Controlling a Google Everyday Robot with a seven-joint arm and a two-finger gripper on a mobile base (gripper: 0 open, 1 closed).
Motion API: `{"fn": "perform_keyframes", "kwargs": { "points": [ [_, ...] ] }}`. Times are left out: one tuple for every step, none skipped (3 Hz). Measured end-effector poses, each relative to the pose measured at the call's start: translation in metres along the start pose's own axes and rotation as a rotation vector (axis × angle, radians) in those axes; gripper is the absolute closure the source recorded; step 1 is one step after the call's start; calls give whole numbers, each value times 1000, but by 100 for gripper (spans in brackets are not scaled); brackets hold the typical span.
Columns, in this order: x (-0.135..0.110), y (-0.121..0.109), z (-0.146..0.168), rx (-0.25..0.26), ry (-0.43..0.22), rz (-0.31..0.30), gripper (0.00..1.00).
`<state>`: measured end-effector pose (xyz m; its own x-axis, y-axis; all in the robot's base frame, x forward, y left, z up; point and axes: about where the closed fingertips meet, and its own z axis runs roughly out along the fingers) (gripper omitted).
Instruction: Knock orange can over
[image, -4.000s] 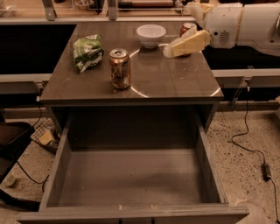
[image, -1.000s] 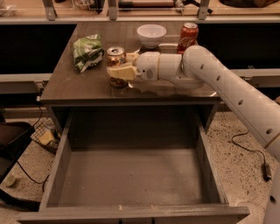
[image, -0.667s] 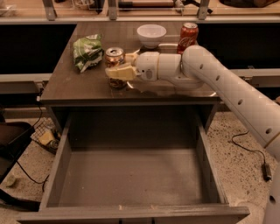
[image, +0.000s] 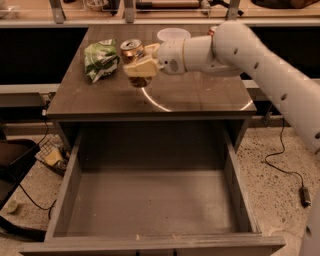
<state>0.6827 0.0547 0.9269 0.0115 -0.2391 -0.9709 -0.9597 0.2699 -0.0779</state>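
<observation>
The orange can (image: 132, 49) is held in my gripper above the dark tabletop (image: 200, 95), left of centre. Its silver top with the pull tab faces up and to the left, so it looks tilted. My gripper (image: 139, 66) is right against the can's front and right side and hides most of its body. Only the top and a bit of the lower end below the gripper show. My white arm (image: 235, 50) reaches in from the right across the table.
A crumpled green snack bag (image: 100, 59) lies just left of the can. A white bowl (image: 173, 34) stands at the back, partly behind the arm. An empty open drawer (image: 150, 200) juts out below the table's front edge. Cables lie on the floor.
The arm came in from the far right to the can. In the last second the gripper and the can's top have shifted up and back in view. The arm now hides the red can.
</observation>
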Motion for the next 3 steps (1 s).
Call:
{"fn": "perform_keyframes", "kwargs": {
  "points": [
    [-11,-17,-10,36,170,-31,100],
    [-3,-26,-16,64,382,-61,100],
    [13,-31,-23,87,587,-82,100]
  ]
}}
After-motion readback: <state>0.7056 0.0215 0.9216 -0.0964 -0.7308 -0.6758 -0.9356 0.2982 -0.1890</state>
